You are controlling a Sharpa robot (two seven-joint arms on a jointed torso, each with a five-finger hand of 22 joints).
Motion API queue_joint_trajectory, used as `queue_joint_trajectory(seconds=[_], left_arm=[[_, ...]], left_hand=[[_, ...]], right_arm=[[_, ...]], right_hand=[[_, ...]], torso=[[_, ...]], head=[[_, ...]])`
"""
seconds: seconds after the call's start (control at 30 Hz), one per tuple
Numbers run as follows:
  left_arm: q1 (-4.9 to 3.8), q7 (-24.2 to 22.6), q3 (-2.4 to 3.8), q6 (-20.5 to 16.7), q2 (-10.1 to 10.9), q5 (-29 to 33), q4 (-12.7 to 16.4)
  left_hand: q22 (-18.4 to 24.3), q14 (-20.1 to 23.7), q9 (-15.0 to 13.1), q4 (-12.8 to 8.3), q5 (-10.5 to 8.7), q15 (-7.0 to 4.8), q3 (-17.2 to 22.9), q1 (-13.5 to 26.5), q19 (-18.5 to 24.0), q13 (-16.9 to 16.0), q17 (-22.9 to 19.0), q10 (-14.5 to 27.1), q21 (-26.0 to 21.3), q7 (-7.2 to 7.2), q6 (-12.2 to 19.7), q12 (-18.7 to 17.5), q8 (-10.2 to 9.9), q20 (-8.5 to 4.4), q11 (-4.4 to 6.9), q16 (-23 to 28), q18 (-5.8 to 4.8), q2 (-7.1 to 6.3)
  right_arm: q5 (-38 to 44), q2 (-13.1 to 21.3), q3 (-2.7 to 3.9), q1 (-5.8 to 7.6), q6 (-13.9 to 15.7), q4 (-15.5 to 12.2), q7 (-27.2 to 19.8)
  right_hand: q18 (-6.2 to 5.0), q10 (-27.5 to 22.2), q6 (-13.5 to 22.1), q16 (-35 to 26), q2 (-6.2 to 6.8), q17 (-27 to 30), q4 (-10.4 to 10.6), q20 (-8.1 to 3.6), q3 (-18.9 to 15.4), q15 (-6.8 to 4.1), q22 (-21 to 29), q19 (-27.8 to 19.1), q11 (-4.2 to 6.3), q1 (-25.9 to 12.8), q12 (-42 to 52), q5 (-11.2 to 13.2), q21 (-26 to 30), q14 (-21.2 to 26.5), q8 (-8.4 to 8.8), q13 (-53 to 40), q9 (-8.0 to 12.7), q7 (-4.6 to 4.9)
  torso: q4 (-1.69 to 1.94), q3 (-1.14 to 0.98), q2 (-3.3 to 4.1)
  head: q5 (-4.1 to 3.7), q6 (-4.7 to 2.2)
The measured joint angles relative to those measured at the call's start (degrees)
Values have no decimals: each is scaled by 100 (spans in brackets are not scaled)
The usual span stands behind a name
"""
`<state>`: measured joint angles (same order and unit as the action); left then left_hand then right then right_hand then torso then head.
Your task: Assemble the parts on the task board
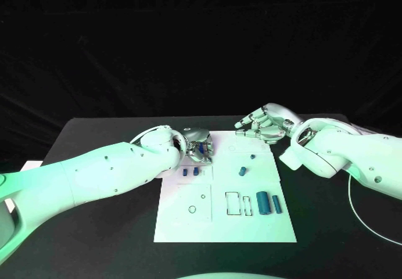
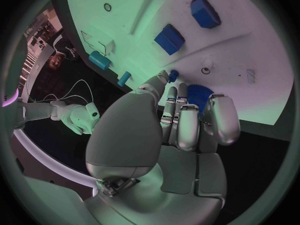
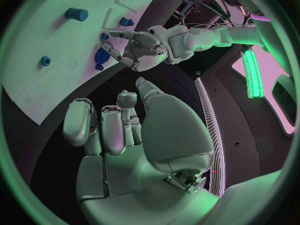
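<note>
The white task board (image 1: pixel 226 224) lies in the middle of the black table. My left hand (image 1: pixel 198 145) hovers low over its far left part, and its fingers (image 2: pixel 181 122) curl around a blue ridged gear (image 2: pixel 199 96), which also shows at those fingertips as the gear (image 3: pixel 100 60). A small blue peg (image 2: pixel 173 75) stands just beyond it. My right hand (image 1: pixel 262 125) hangs at the board's far edge, its fingers (image 3: pixel 109 127) curled in with nothing in them. Two blue blocks (image 1: pixel 191 172) sit on the board's left, and a blue peg (image 1: pixel 243 171) stands near the middle.
Two blue cylinders (image 1: pixel 263 202) (image 1: pixel 276 203) lie side by side on the board's right, next to outlined rectangular slots (image 1: pixel 233 203). A thin white cable (image 1: pixel 356 209) loops over the table at the right. Black table shows on both sides of the board.
</note>
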<state>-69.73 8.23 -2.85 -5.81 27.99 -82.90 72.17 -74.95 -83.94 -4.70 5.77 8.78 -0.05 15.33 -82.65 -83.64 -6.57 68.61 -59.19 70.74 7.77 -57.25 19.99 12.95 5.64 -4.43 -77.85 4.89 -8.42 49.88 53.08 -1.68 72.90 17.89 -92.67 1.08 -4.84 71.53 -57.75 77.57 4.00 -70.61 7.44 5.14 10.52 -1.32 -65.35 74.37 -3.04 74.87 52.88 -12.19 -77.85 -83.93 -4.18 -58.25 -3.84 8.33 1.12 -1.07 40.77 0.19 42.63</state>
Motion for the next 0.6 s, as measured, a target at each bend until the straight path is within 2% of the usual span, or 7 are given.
queue_joint_trajectory(seconds=[0.17,0.6], left_arm=[[9,29,1,63,-51,-32,-49],[25,74,12,183,-188,-72,-203]], left_hand=[[0,-5,21,-73,-123,-5,196,-118,-20,60,-102,-143,28,-12,-69,-105,-47,-21,24,0,0,58],[1,-3,40,-173,-124,-46,486,-163,-24,124,-140,-359,116,-43,-182,-247,-136,-24,57,0,0,58]], right_arm=[[-2,-6,0,0,-1,0,0],[-4,-17,0,0,-8,-2,-1]], right_hand=[[0,0,0,0,0,0,0,0,0,0,0,0,0,0,0,0,0,0,0,0,0,0],[0,0,0,0,0,0,0,0,0,0,0,0,0,0,0,-24,0,0,0,-5,0,0]], torso=[[0,1,0],[1,1,-1]], head=[[-7,5],[-10,14]])
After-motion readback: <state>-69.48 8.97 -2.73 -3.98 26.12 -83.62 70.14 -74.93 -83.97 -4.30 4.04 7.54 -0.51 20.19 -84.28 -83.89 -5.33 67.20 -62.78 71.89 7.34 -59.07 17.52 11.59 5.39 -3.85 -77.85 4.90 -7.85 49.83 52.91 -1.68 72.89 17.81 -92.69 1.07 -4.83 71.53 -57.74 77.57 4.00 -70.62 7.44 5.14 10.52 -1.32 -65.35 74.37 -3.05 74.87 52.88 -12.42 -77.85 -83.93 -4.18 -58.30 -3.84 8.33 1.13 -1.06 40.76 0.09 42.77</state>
